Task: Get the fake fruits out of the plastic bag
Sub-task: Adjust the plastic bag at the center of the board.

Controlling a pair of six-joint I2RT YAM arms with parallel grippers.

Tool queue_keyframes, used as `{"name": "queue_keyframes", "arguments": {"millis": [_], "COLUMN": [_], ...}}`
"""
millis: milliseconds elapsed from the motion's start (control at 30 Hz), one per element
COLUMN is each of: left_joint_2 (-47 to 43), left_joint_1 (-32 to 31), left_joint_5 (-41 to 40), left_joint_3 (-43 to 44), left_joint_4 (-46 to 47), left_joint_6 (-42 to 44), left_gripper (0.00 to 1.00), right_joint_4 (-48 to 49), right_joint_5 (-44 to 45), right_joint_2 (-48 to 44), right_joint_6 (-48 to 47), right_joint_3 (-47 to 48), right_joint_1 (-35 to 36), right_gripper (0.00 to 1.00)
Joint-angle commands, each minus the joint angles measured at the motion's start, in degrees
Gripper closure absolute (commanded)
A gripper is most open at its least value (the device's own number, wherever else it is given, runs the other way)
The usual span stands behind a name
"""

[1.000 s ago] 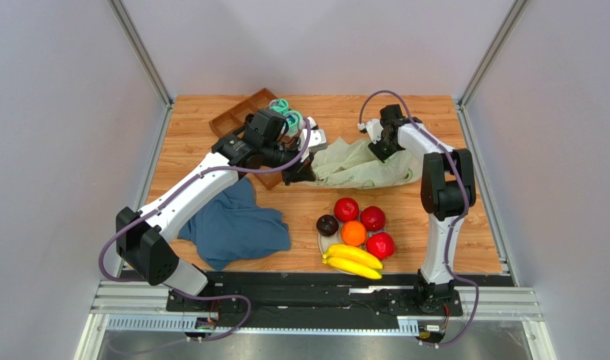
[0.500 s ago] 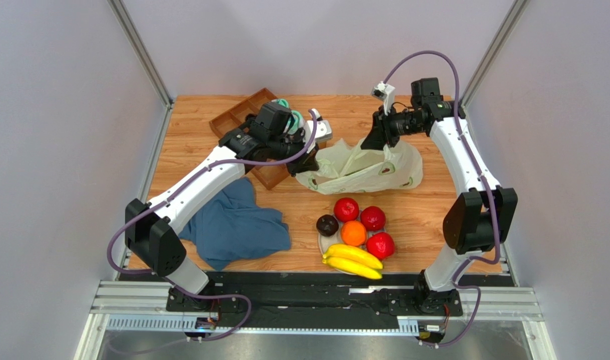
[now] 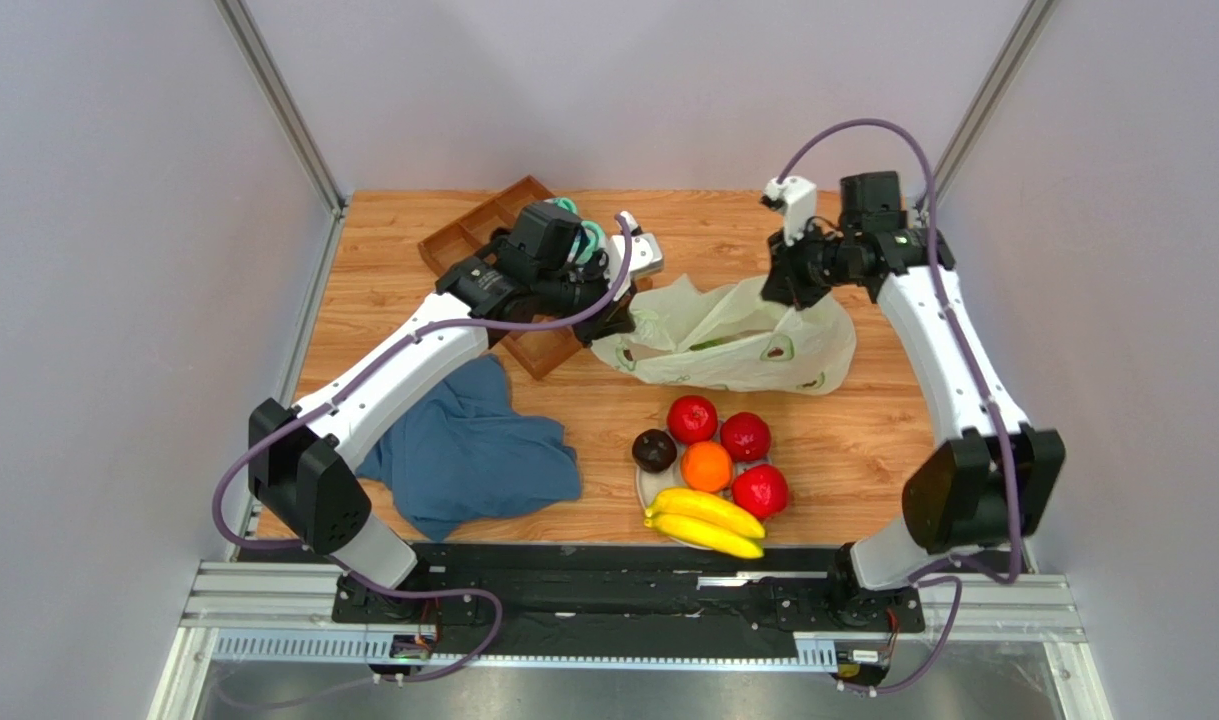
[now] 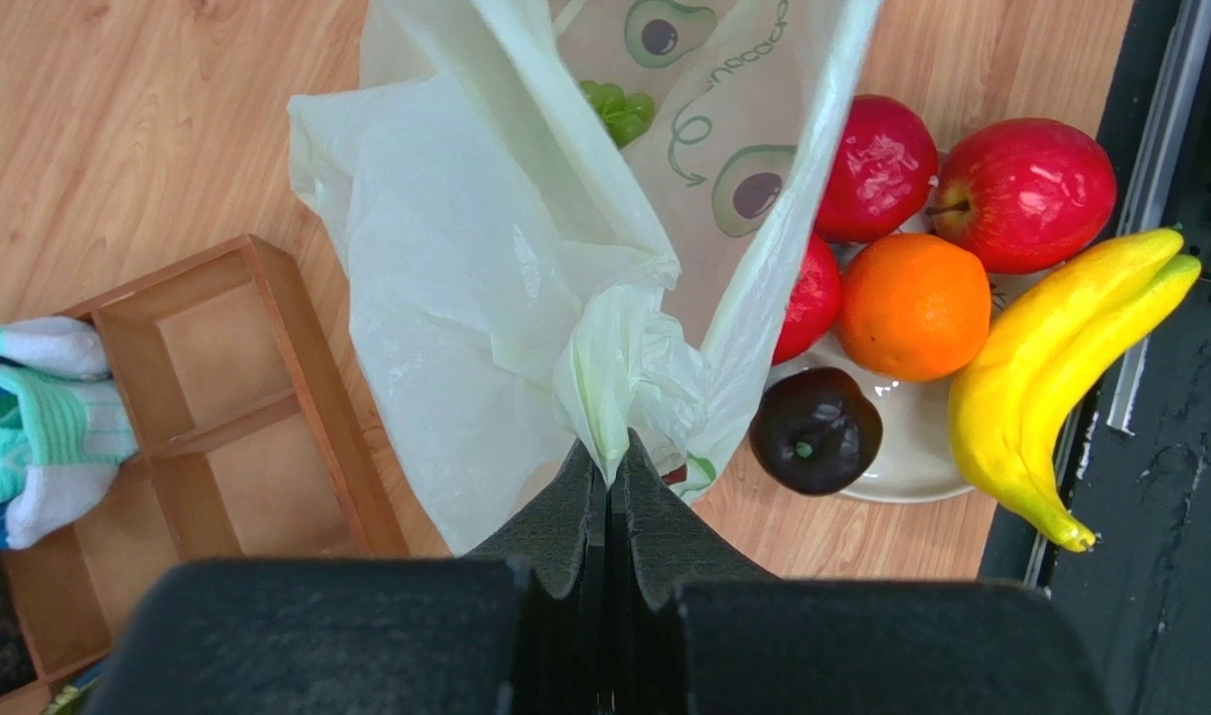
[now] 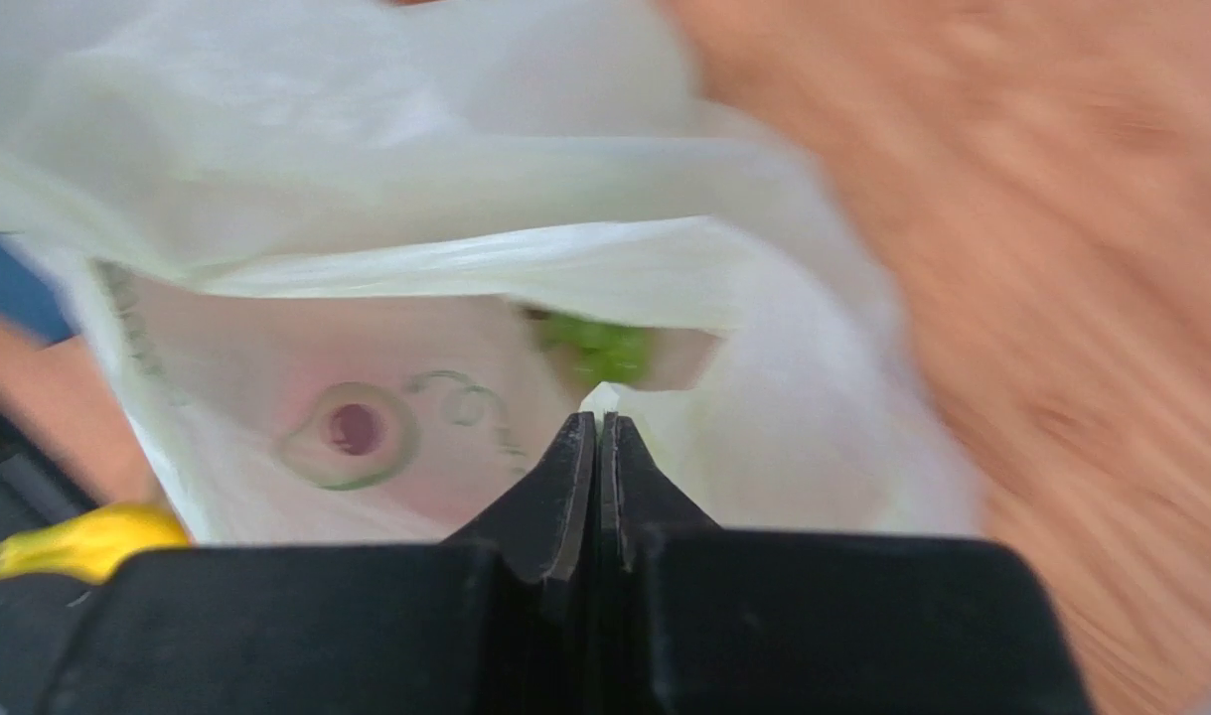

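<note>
The pale plastic bag hangs stretched between both grippers above the table. My left gripper is shut on its bunched left edge. My right gripper is shut on its right rim. The green grape bunch lies inside the bag and also shows in the right wrist view. On the plate in front sit three red apples, a dark fruit, an orange and yellow bananas.
A brown wooden compartment tray stands at the back left with teal rolled socks beside my left wrist. A dark blue cloth lies at the front left. Grey walls close in both sides.
My right arm has risen and moved back with the bag's rim, lifting and stretching the bag open. My left gripper has kept its hold nearly in place.
</note>
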Motion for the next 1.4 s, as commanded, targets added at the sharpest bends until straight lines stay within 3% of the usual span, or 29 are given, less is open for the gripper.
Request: {"name": "queue_keyframes", "arguments": {"millis": [0,100,200,233,433,533,567,633,767,833,867,967,1000,1033,1167,1233,1267,1333,1367], "left_joint_2": [-3.1,-3.2,-3.3,-3.4,-2.4,5.8,12.7,22.8,29.2,26.8,22.5,13.8,12.0,9.1,3.4,0.7,-0.2,-1.2,-1.2], "left_joint_1": [-0.2,-0.2,-0.2,-0.3,0.4,1.8,2.8,3.9,4.8,4.8,4.9,4.8,4.9,4.8,3.9,2.2,1.7,0.3,-0.1], "left_joint_5": [-2.2,-2.3,-5.0,-6.3,-20.9,-21.2,-20.5,-20.5,-21.3,-20.3,-17.7,-9.3,-7.7,-6.0,4.8,5.9,6.9,7.4,8.4], "left_joint_3": [0.2,0.3,1.1,1.3,9.9,24.3,35.8,53.0,66.4,62.7,55.6,39.1,35.6,28.4,9.8,1.4,-0.6,-3.6,-4.1], "left_joint_4": [2.4,2.8,3.6,4.1,7.5,8.6,7.7,6.1,8.3,11.7,15.6,18.8,17.7,16.4,12.7,14.0,15.8,16.4,16.9], "left_joint_6": [-1.0,-1.5,-3.3,-5.0,-14.4,-13.4,-13.3,-12.5,-12.6,-12.3,-12.3,-12.0,-14.1,-15.3,-20.6,-21.6,-21.8,-23.0,-23.3], "left_gripper": [1.00,1.00,1.00,1.00,1.00,1.00,1.00,1.00,1.00,1.00,1.00,1.00,1.00,1.00,1.00,1.00,1.00,1.00,1.00], "right_joint_4": [18.3,19.5,24.4,25.9,51.7,52.1,50.3,51.1,53.9,56.3,56.8,57.7,57.6,57.1,47.9,42.5,40.2,33.6,32.0], "right_joint_5": [25.2,29.8,39.3,40.6,36.2,29.7,28.9,28.2,27.6,26.6,26.2,25.6,24.1,23.9,28.3,31.1,30.6,28.8,27.8], "right_joint_2": [-10.2,-8.8,-9.3,-10.3,-20.7,-9.5,-5.6,2.3,7.5,6.2,3.1,-4.2,-9.8,-13.3,-27.7,-32.9,-34.3,-36.9,-37.4], "right_joint_6": [-3.1,-3.5,7.1,12.5,18.1,21.0,23.8,26.3,24.9,24.0,23.6,22.7,21.4,19.4,17.3,14.3,13.0,11.5,11.0], "right_joint_3": [-1.4,2.0,3.3,1.3,-14.2,-4.8,3.7,11.7,24.6,23.1,21.2,5.6,-5.9,-11.2,-37.4,-46.0,-46.9,-45.8,-42.3], "right_joint_1": [-4.6,-8.5,-14.3,-16.5,-16.7,-16.1,-16.1,-16.0,-14.9,-14.9,-14.9,-15.1,-15.1,-15.1,-15.6,-16.5,-16.7,-16.8,-16.8], "right_gripper": [1.00,1.00,1.00,1.00,1.00,1.00,1.00,1.00,1.00,1.00,1.00,1.00,1.00,1.00,0.99,0.70,0.38,0.16,0.00]}}
